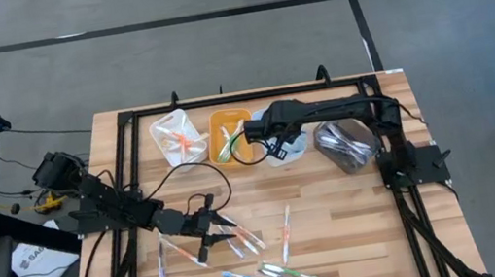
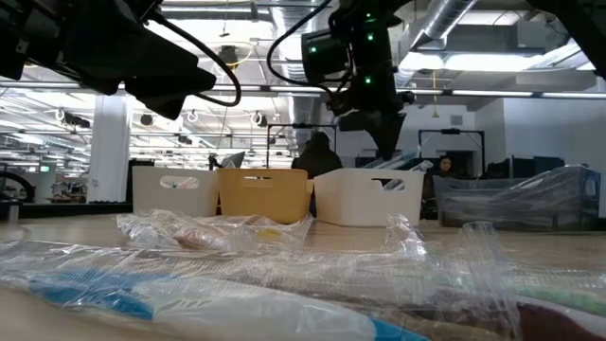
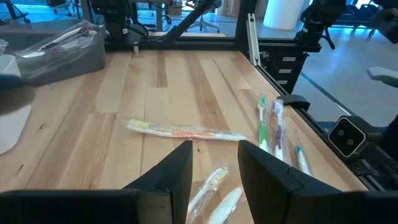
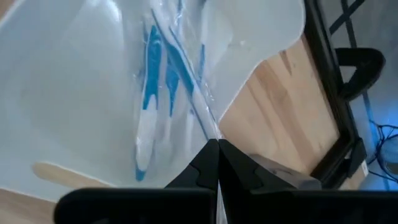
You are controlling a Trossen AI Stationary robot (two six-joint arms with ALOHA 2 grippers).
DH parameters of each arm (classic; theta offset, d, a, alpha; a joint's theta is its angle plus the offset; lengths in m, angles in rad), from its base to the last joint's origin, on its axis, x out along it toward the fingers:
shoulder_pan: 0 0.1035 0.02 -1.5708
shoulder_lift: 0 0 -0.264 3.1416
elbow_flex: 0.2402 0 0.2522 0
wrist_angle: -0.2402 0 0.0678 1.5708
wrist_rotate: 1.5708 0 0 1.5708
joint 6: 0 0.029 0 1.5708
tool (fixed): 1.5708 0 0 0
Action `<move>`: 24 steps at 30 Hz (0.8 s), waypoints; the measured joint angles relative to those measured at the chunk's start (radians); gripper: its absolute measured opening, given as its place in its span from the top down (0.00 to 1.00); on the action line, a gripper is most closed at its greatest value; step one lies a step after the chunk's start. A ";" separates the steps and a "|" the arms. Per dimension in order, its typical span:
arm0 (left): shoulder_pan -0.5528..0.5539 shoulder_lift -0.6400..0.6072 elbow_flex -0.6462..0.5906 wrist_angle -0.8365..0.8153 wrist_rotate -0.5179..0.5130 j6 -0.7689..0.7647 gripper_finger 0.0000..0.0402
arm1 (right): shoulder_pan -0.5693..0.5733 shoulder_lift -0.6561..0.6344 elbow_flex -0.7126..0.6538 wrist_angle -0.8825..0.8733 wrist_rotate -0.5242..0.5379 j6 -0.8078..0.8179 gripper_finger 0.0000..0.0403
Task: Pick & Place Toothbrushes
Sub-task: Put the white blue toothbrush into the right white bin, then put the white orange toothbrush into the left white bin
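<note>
The right gripper (image 4: 217, 149), fingers pressed together and pinching the clear wrapper of a blue-and-white plastic toothbrush (image 4: 186, 81), hangs over the white plastic bin (image 1: 288, 148), so the placing step looks in hand; next it should part its fingers and let the brush drop among the blue ones below. The left gripper (image 3: 214, 165) hovers with fingers apart above wrapped toothbrushes (image 3: 211, 196) scattered on the wooden desk (image 1: 358, 220), an orange-handled brush (image 3: 180, 130) just ahead, ready to descend and close.
</note>
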 joint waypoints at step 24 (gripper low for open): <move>0.000 0.000 0.000 -0.003 0.010 0.009 0.69 | 0.028 -0.047 0.029 -0.033 -0.047 -0.052 0.62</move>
